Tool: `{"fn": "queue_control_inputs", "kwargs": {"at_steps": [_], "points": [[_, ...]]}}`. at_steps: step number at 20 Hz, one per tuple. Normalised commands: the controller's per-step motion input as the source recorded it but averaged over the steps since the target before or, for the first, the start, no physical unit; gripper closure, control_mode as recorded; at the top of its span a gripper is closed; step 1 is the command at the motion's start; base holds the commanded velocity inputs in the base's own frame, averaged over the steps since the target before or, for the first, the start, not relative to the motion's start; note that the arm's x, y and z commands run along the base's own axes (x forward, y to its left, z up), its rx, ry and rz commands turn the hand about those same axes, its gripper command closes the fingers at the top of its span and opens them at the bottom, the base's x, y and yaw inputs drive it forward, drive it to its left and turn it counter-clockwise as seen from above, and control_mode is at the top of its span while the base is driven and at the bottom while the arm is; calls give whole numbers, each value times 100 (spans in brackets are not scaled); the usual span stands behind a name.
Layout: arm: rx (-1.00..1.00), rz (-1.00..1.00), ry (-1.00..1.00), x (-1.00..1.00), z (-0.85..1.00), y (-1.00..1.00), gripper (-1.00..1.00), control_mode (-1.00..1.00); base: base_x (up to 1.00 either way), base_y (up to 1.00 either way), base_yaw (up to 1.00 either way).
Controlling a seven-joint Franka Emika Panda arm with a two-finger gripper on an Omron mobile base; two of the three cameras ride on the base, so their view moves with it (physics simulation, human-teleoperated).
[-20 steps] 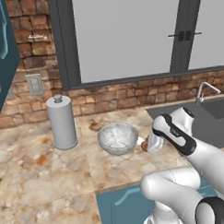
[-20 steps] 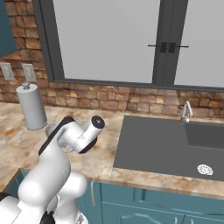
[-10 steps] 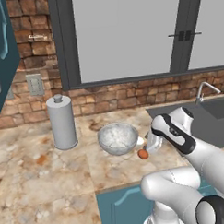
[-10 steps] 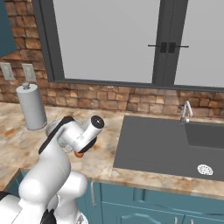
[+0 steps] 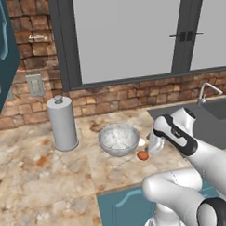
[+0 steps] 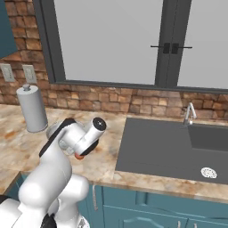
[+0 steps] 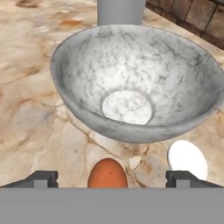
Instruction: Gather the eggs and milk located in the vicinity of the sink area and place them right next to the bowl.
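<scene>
The silvery-grey bowl (image 5: pixel 118 139) (image 7: pixel 87 65) stands on the marble counter with a whitish speckled inside. An orange-brown egg (image 5: pixel 143 155) (image 7: pixel 107 174) (image 6: pixel 79 156) lies on the counter just in front of it. The white egg (image 5: pixel 141 142) (image 7: pixel 187 159) rests beside the bowl's right side. My gripper (image 5: pixel 151 148) (image 7: pixel 112 178) hovers low over the orange-brown egg, open, its fingertips (image 7: pixel 41 177) standing wide on either side of the egg without touching it. The milk is out of view. The sink (image 6: pixel 164 147) lies to the right of the arm.
A tall grey canister (image 5: pixel 62 122) (image 6: pixel 32 108) (image 7: pixel 120 11) with a knob stands left of and behind the bowl. A curved silver tap (image 6: pixel 189 113) rises at the sink's back. The brick wall and window run behind the counter; its front edge is close to the eggs.
The gripper has opened and let go of the orange-brown egg, which dropped a little onto the counter beside the bowl. The arm has hardly moved.
</scene>
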Motion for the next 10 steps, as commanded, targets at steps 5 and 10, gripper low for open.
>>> {"fn": "queue_control_inputs", "kwargs": {"at_steps": [5, 10], "points": [[0, -14, 28, -15, 42, -45, -100, -100, 0, 0, 0], [0, -21, 34, -26, 63, -33, -100, -100, 0, 0, 0]]}}
